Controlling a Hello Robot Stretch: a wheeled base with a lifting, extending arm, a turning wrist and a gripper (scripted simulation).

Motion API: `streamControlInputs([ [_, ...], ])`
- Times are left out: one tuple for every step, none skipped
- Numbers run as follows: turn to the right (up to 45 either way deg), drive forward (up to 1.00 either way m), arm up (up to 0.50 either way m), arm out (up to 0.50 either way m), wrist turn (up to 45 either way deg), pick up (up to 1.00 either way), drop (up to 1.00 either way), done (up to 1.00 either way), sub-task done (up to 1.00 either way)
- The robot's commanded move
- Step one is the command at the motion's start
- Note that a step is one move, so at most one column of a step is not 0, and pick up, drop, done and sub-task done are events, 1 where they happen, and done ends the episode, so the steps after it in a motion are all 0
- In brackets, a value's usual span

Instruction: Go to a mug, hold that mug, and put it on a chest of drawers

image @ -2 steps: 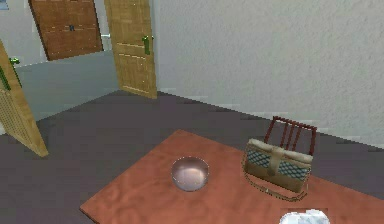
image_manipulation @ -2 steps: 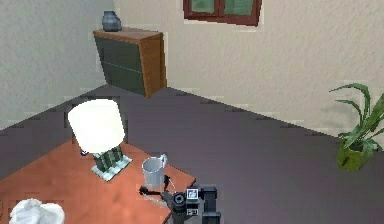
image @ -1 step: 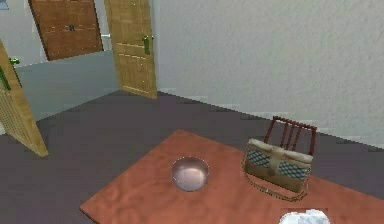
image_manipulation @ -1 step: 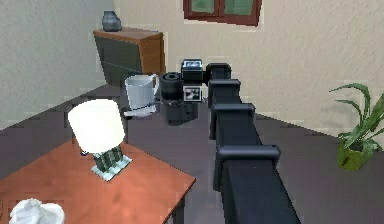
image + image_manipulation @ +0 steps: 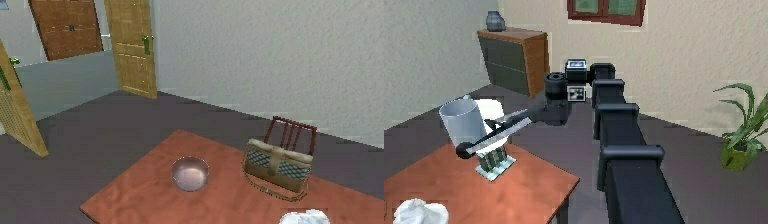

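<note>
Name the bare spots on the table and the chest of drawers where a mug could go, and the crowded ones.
Chest of drawers: top bare right of the vase, arm side view. Table: bare at the forward view's left, between its edge and the bowl. Crowded: around the basket and white cloth.

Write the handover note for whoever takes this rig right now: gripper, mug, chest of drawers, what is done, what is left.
Gripper: holds the mug, a pale grey mug that hangs at the fingers' end, clear of the reddish table.
Chest of drawers: stands against the far wall in the arm side view, with wooden sides and dark drawer fronts. A blue-grey vase sits on its top.
Done: mug reached and lifted.
Left: carry the mug to the chest of drawers and set it on the top, likely beside the vase.
</note>
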Motion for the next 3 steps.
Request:
streamControlInputs([
  [0.0,0.0,0.0,0.0,-45.0,0.0,0.0,0.0,0.0],
  [0.0,0.0,0.0,0.0,-6.0,0.0,0.0,0.0,0.0],
  [0.0,0.0,0.0,-0.22,0.0,0.0,0.0,0.0,0.0],
])
